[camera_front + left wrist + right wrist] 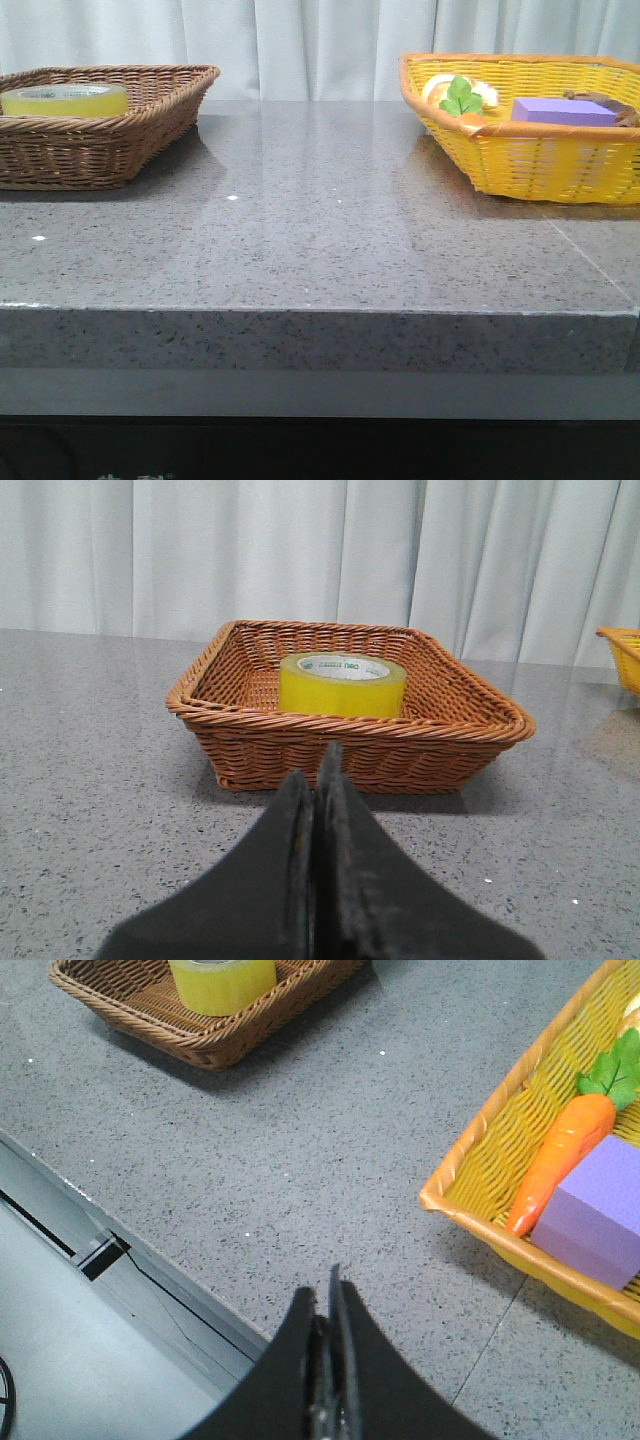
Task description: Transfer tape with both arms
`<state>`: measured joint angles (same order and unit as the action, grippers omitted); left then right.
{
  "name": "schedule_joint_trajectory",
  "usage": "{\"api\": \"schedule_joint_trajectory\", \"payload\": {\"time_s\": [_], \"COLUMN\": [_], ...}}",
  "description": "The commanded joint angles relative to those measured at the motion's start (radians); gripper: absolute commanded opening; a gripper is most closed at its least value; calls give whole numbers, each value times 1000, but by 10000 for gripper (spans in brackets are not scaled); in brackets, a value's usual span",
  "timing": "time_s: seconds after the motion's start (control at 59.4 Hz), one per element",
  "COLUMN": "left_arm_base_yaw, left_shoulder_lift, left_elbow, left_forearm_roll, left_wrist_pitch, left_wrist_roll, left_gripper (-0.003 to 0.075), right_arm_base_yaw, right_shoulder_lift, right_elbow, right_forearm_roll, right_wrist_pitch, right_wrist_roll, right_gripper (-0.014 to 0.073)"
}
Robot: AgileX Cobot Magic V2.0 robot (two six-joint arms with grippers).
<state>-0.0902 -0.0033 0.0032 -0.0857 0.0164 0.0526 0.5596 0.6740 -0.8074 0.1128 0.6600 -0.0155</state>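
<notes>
The tape is a wide yellow roll with a white core, lying flat inside the brown wicker basket at the table's far left. The left wrist view shows the tape in that basket, straight ahead of my left gripper, which is shut, holds nothing and hangs above the table short of the basket. My right gripper is shut and empty over the table near its front edge; the tape shows far off in its view. Neither gripper appears in the front view.
A yellow wicker basket stands at the far right, holding a purple block, a toy carrot with green leaves and other items. The grey speckled table lies between the baskets. White curtains hang behind.
</notes>
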Motion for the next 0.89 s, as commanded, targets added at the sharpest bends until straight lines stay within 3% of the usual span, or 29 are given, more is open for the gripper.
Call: {"api": "schedule_joint_trajectory", "payload": {"time_s": [0.0,0.741,0.876], "left_arm_base_yaw": [-8,-8,-8], "left_shoulder_lift": [-21,-19,-19], "left_elbow": [9,9,9], "left_forearm_roll": [0,0,0], "left_wrist_pitch": [-83,-83,-83], "left_wrist_roll": [4,4,4], "left_gripper": [-20,-20,-20], "right_arm_base_yaw": [-3,-4,-100], "right_shoulder_lift": [-2,-10,-78], "right_elbow": [-24,-12,78], "right_forearm_roll": [6,6,4], "right_wrist_pitch": [-75,-86,-154], "right_wrist_roll": [-5,-5,-5], "right_gripper": [-67,-67,-67]}}
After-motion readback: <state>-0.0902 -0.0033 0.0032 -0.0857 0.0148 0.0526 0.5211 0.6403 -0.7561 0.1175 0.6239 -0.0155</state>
